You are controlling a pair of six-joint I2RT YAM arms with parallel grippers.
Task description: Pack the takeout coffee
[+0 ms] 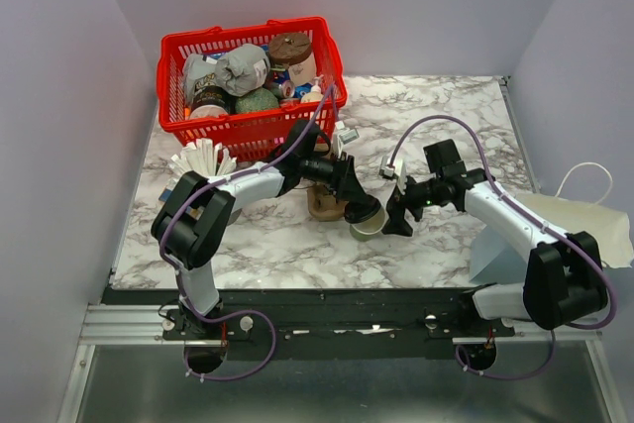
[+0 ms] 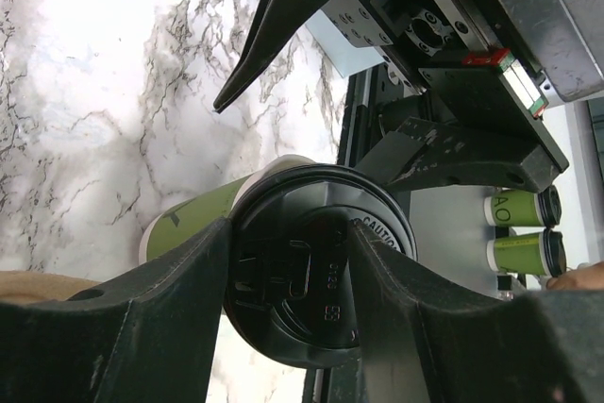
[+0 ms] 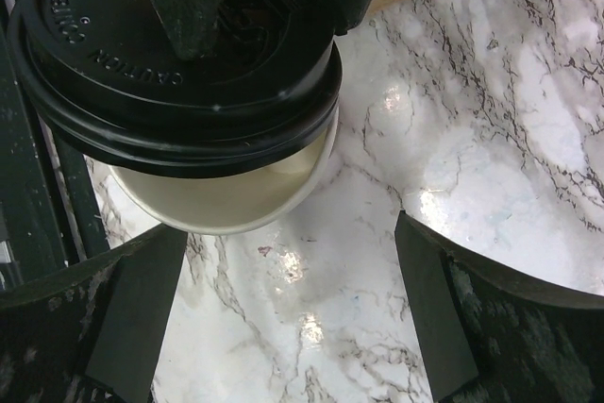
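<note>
Here, right wrist clearly shows lid (image 3: 189, 92) sitting askew on cup (image 3: 236, 195) rim; left jaws pinch lid, right jaws spread beside cup.

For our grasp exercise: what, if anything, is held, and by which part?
Left gripper: jaws clamp the black lid from opposite sides. Right gripper: nothing.

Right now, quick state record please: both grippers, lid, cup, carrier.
left gripper: closed on the black lid
right gripper: open, empty, close beside the cup
black lid: partly over the cup mouth, offset, not seated
green cup: crescent of cream rim showing past the lid
cardboard carrier: beneath the left gripper
</note>
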